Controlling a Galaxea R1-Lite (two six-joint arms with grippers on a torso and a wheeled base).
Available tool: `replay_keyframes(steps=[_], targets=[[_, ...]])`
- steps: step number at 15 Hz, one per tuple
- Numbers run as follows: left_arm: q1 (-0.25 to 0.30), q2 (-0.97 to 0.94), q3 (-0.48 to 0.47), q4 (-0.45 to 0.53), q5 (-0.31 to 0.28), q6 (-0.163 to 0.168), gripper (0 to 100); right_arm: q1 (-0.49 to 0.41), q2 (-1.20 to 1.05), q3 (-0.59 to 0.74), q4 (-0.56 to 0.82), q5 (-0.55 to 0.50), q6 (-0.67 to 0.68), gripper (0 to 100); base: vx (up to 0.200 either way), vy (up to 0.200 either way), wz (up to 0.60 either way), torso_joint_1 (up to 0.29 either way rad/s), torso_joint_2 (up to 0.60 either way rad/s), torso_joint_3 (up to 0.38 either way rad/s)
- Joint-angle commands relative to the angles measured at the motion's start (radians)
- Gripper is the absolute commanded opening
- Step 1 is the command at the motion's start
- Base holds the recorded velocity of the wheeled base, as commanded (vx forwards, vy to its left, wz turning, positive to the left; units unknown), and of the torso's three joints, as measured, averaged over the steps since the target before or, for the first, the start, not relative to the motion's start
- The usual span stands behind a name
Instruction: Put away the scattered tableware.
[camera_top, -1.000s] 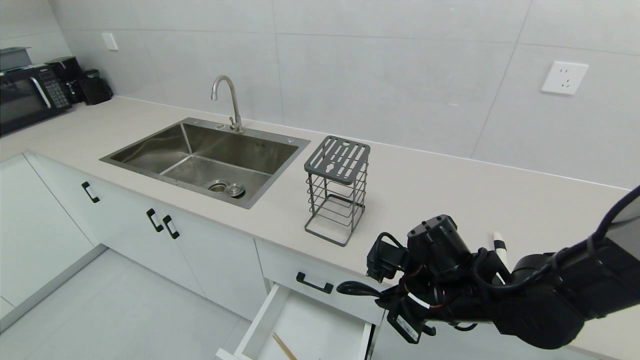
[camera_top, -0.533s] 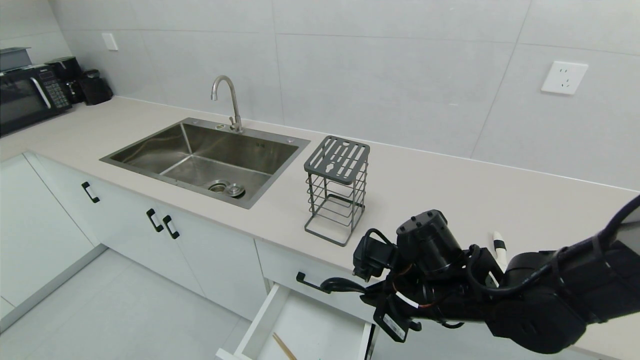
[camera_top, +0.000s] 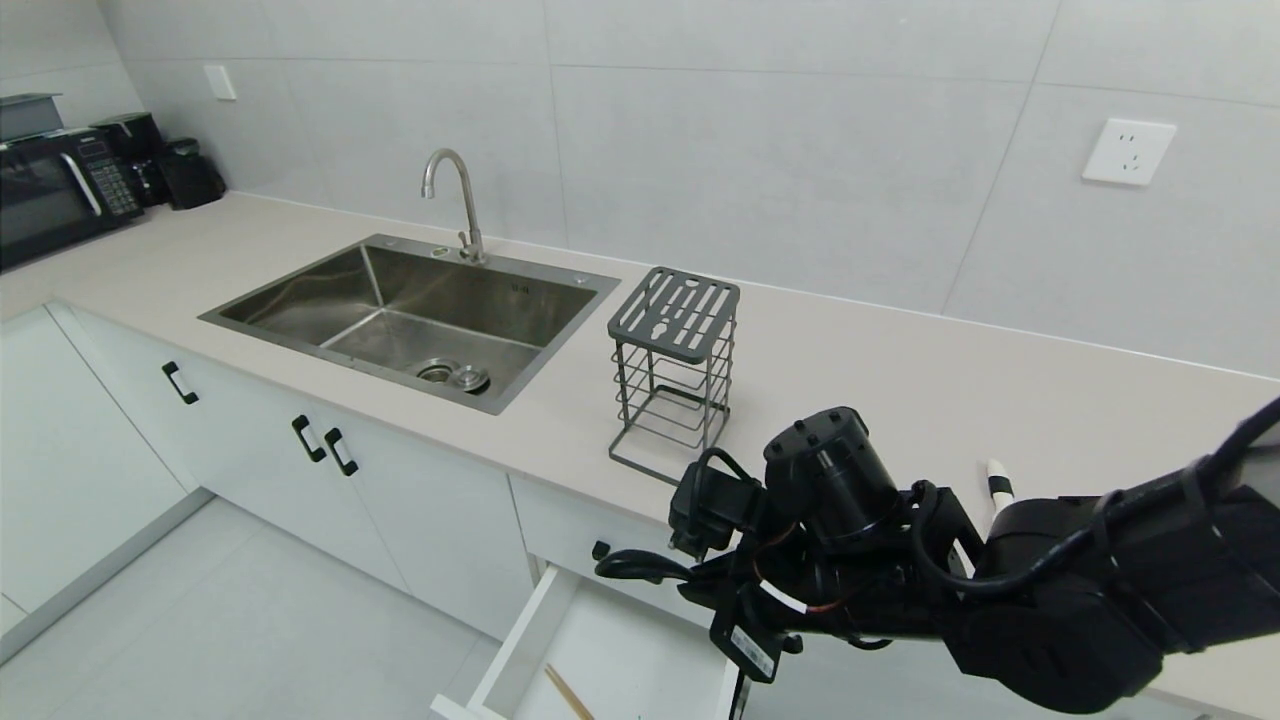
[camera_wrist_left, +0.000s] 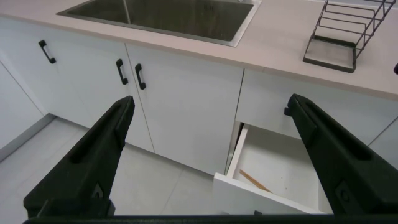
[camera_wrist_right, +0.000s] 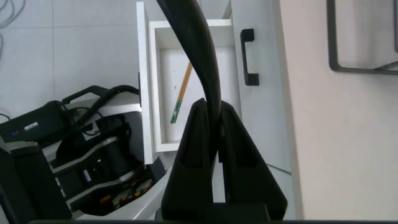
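One black long-handled spoon (camera_top: 632, 566) is counted, along with one white utensil with a black band (camera_top: 998, 482). Two thin wooden sticks are seen in the one open white drawer (camera_top: 610, 655). One grey wire rack with a slotted top (camera_top: 672, 375), one stainless steel sink (camera_top: 555, 352), one curved chrome tap (camera_top: 455, 195), one black microwave (camera_top: 60, 190) and one white wall socket (camera_top: 1128, 152) are counted. Four black bar handles (camera_top: 305, 438) are seen.

Long black spoon with a curved handle (camera_top: 640, 567) clamped in my right pincer (camera_wrist_right: 213, 118), lying roughly level above the pulled-out white drawer (camera_top: 515, 645), thin wooden chopsticks (camera_wrist_right: 181, 93) flat inside it, white utensil handle with a black band (camera_top: 999, 481) on the pale tabletop (camera_top: 900, 380), part hidden.
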Motion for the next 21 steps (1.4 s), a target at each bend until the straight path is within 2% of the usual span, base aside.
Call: replay_keyframes(steps=[1,21], targets=[[0.000,0.001,0.000,0.000,-0.001,0.000,100,0.004,0.002,-0.008,-0.001,0.003,-0.001,0,0.000,0.000,0.00,-0.168,0.36,0.173],[0.000,0.001,0.000,0.000,-0.001,0.000,100,0.008,0.017,-0.019,0.001,0.002,-0.004,0,0.000,0.000,0.00,-0.254,0.50,0.241]])
